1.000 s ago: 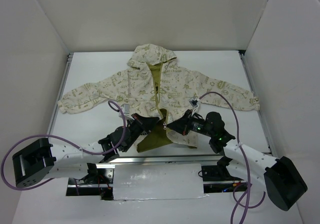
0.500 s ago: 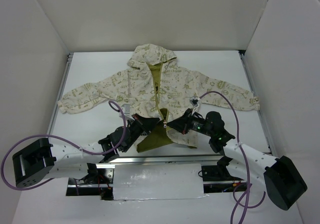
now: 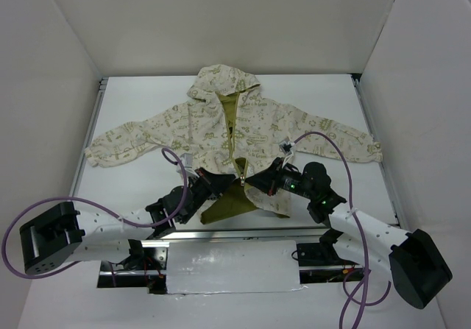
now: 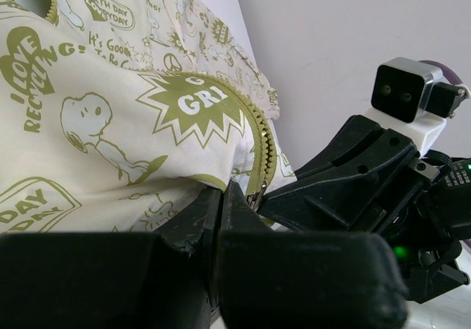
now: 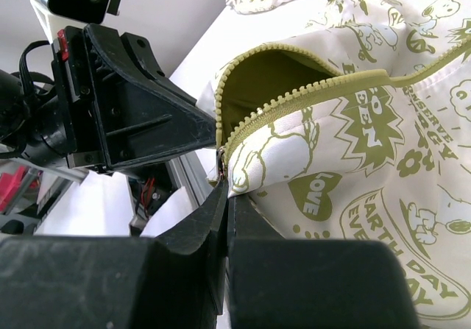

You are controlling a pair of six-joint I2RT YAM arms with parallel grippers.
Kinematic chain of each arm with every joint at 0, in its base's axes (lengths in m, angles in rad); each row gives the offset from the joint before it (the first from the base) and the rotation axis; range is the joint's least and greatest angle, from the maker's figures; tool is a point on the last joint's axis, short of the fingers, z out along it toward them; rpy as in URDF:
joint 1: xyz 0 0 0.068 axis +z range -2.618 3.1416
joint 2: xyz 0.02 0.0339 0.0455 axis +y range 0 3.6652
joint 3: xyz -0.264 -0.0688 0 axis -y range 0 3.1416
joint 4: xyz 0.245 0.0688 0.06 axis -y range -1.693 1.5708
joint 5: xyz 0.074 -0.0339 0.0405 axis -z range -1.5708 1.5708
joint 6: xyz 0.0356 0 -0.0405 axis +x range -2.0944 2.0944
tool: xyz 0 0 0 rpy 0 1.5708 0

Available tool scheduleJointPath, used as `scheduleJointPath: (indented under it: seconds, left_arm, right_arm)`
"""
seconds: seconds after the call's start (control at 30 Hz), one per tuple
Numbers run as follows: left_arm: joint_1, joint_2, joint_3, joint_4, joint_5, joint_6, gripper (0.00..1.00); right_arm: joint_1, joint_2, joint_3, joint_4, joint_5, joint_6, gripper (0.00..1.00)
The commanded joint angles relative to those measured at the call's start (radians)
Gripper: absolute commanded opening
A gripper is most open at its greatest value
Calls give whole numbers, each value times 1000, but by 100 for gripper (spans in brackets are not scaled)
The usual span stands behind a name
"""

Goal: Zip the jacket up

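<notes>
1. My left gripper (image 4: 227, 196) has its fingers pressed together on the lower front edge of the jacket (image 3: 206, 126), beside the zipper teeth (image 4: 266, 149).
2. My right gripper (image 5: 224, 188) is pinched tight on the opposite edge, at the zipper's bottom end.
3. The jacket lies spread flat on the white table (image 3: 147, 97), beyond both grippers.
4. I can read the prints "LOVE", "EARTH DAY" and "I LOVE RECYCLING".
</notes>
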Motion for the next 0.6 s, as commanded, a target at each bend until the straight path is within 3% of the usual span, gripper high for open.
scheduleJointPath:
  seconds: [0.0,0.57]
  left_arm:
    - [2,6,5,69,8,15,0]
    - [2,-14,5,58,-21,16,0]
  right_arm:
    - [8,-9,52,57,-11,-22,0]
    - [8,-5,40,63,-18,-16,0]
